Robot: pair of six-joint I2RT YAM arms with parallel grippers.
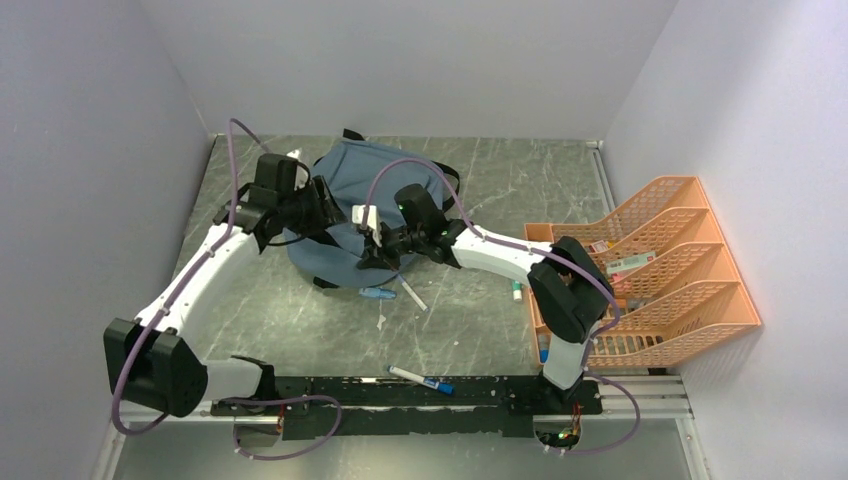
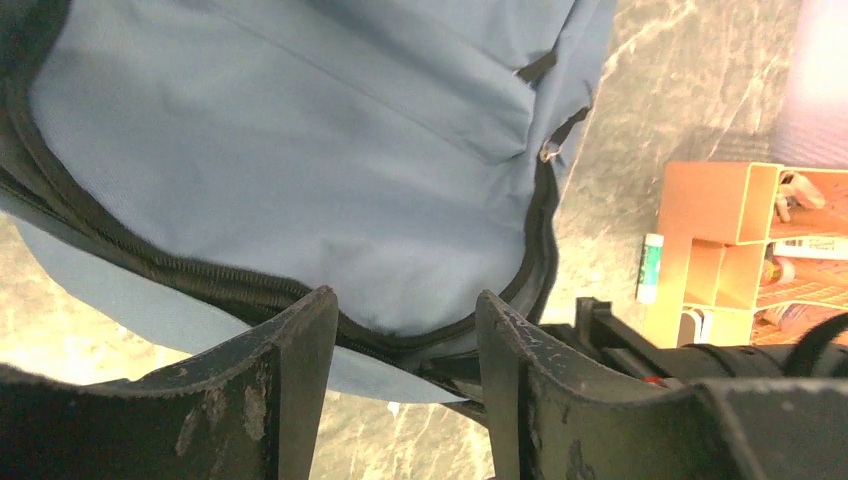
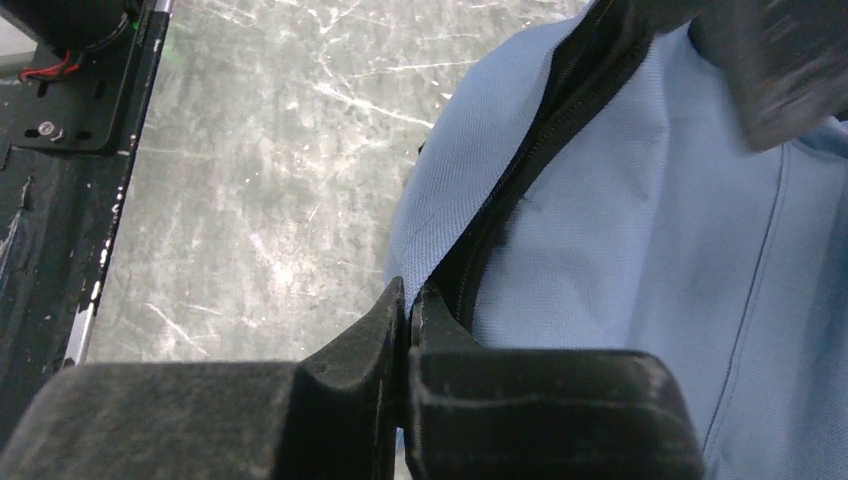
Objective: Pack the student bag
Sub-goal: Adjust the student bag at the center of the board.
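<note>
The student bag (image 1: 372, 185), grey-blue with black zips, lies at the back middle of the table. In the left wrist view its open zip edge (image 2: 300, 290) curves through the gap between my fingers. My left gripper (image 2: 405, 310) is open, its jaws either side of that edge without pinching it; from above it (image 1: 335, 215) sits at the bag's left side. My right gripper (image 3: 410, 295) is shut on the bag's fabric (image 3: 620, 230) beside the zip, at the bag's near edge (image 1: 378, 248).
An orange mesh tray rack (image 1: 690, 300) with small items stands at the right. A glue stick (image 1: 517, 290) lies by its left side. A white pen (image 1: 412, 295) and a small blue item (image 1: 378, 293) lie just in front of the bag. A marker (image 1: 420, 380) rests near the arm bases.
</note>
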